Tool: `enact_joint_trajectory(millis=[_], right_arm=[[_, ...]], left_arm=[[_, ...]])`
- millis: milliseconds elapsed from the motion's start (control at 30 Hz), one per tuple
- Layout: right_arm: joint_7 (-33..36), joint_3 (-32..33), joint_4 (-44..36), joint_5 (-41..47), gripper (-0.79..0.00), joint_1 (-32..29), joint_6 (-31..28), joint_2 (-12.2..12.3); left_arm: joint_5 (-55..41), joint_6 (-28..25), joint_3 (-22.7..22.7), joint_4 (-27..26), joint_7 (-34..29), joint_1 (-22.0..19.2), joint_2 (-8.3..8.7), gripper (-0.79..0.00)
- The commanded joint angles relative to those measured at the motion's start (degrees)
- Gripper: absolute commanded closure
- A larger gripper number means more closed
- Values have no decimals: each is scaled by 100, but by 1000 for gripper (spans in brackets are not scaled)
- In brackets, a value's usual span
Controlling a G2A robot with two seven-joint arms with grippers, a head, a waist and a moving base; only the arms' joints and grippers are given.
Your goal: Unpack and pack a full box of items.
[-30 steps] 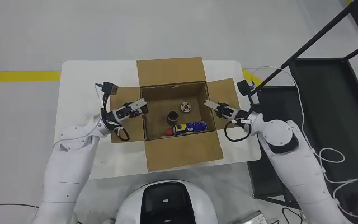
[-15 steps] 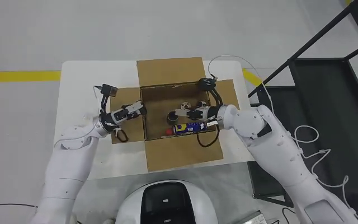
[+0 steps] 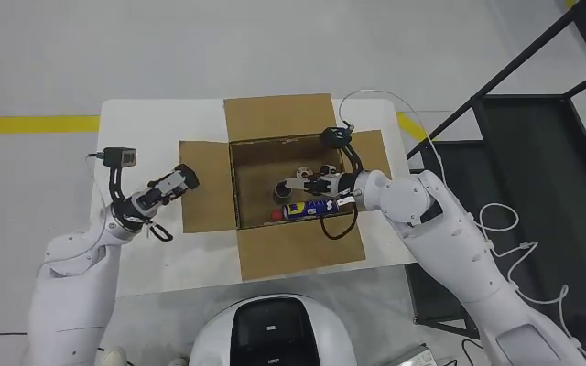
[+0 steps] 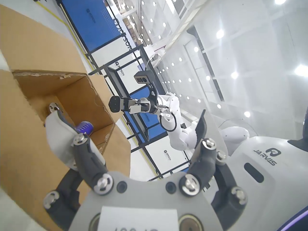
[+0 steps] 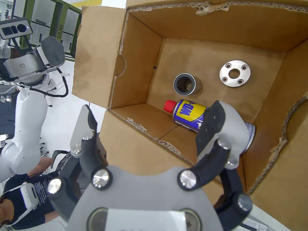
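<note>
Top view: an open cardboard box [image 3: 298,245] sits on a white table [image 3: 137,119], all four flaps folded out. Three things lie on its floor: a blue and yellow spray can [image 5: 189,114] with a red cap on its side near the front wall, a short metal sleeve [image 5: 186,84] beside the cap, and a round metal flange [image 5: 234,73] farther back. The right gripper [image 5: 151,111] hangs over the box's inside, fingers spread wide and holding nothing, with the can just below. The left gripper [image 3: 181,177], also spread and holding nothing, hangs at the left flap's outer edge, well apart from the can.
</note>
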Motion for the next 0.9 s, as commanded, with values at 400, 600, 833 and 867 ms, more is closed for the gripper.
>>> enact_joint_trajectory(millis=[400, 600, 833, 867], right_arm=[[0, 0, 0, 0, -785, 0, 0, 0], [0, 0, 0, 0, -785, 0, 0, 0], [0, 0, 0, 0, -785, 0, 0, 0], [0, 0, 0, 0, -785, 0, 0, 0]], left_arm=[[400, 892, -738, 481, 1048, 86, 136, -785], [868, 1385, -172, 1203, 539, -531, 150, -785], [958, 1331, 340, 1626, 68, -1016, 133, -785], [976, 1311, 374, 1653, 66, -1045, 134, -736]])
